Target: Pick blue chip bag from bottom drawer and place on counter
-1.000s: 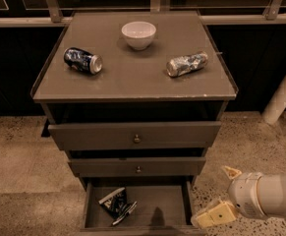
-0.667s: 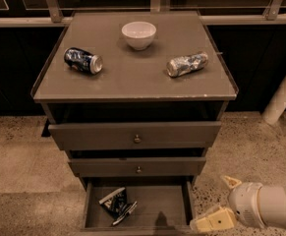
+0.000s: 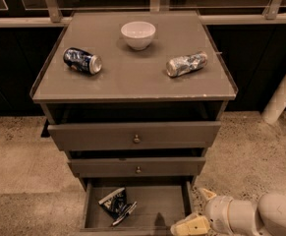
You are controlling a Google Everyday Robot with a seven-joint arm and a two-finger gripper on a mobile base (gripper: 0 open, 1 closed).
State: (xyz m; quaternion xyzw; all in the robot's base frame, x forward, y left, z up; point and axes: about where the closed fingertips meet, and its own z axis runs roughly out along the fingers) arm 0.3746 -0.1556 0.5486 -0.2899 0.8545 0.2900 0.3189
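The blue chip bag [image 3: 116, 205] lies crumpled on the floor of the open bottom drawer [image 3: 162, 208], in its left half. The counter [image 3: 132, 73] is the flat top of the cabinet above. My gripper [image 3: 197, 214] is at the lower right, just outside the drawer's right front corner, low near the floor. Its two cream fingers stand apart, one up near the drawer's right wall and one at the front edge. It holds nothing. The bag is about a drawer's half-width to its left.
On the counter lie a dark blue soda can [image 3: 82, 61] at left, a white bowl [image 3: 138, 34] at the back middle and a crushed silver can [image 3: 186, 64] at right. Two shallower drawers with knobs [image 3: 136, 138] stick out slightly above the bottom drawer. A white post [image 3: 281, 95] stands at right.
My gripper and arm have moved down and slightly left, closer to the drawer's right front corner. The bag and the counter items have not moved.
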